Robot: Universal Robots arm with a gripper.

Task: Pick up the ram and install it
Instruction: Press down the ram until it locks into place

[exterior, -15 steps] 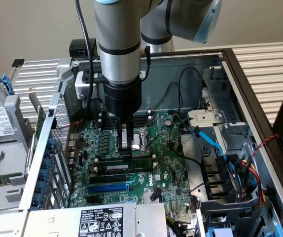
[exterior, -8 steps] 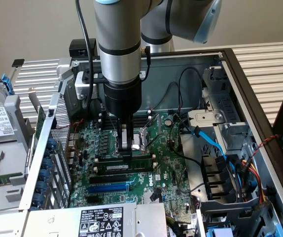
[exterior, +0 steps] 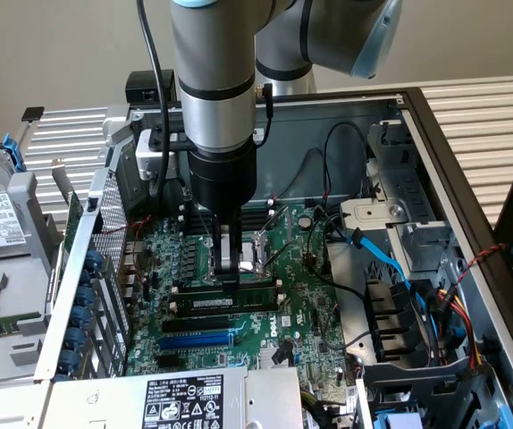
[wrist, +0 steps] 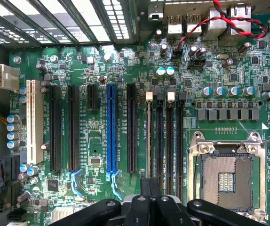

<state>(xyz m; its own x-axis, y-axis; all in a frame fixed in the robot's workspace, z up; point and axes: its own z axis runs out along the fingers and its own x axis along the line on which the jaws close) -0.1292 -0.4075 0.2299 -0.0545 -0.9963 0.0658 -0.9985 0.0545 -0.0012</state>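
Nearby, the blue slot (exterior: pixel 196 340) and CPU socket (wrist: pixel 226 176) flank the hand (exterior: pixel 229 281).

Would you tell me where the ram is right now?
In the exterior view the ram lies seated in a motherboard slot just under the gripper, beside the blue slot.

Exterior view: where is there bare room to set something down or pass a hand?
Free: the white slatted tabletop past the case's wall on the exterior view's right, and the labelled flat top of the grey power supply. Crowded: the green motherboard around the black tool, and the metal drive bay strung with blue, black and red cables.
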